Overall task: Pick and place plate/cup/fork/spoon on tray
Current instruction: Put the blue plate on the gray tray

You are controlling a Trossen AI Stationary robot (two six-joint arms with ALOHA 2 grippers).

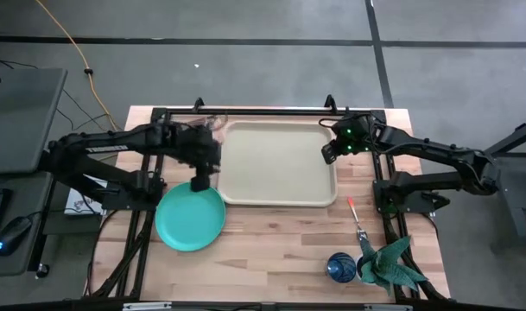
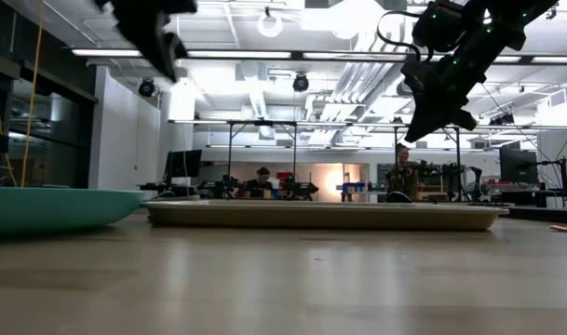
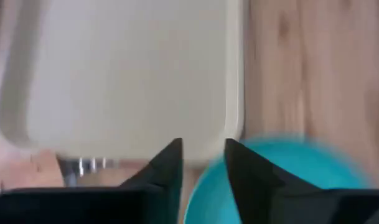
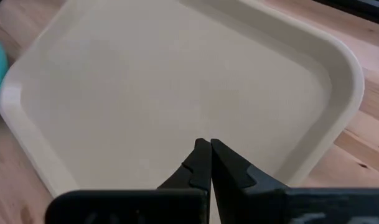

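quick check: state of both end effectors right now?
Left end effector: open, empty, above the round turquoise plastic plate's edge beside the beige rectangular tray.
Right end effector: shut, empty, over the tray.

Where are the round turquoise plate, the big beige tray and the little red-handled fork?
Round turquoise plastic plate (image 1: 190, 218): high view, its centre.
Large beige rectangular plastic tray (image 1: 275, 164): high view, bare floor.
Small red-handled fork (image 1: 355, 210): high view, its handle.

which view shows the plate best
The high view: the whole turquoise plate shows on the table beside the tray. The low view gives only its edge side-on, the left wrist view a blurred part, the right wrist view a sliver.
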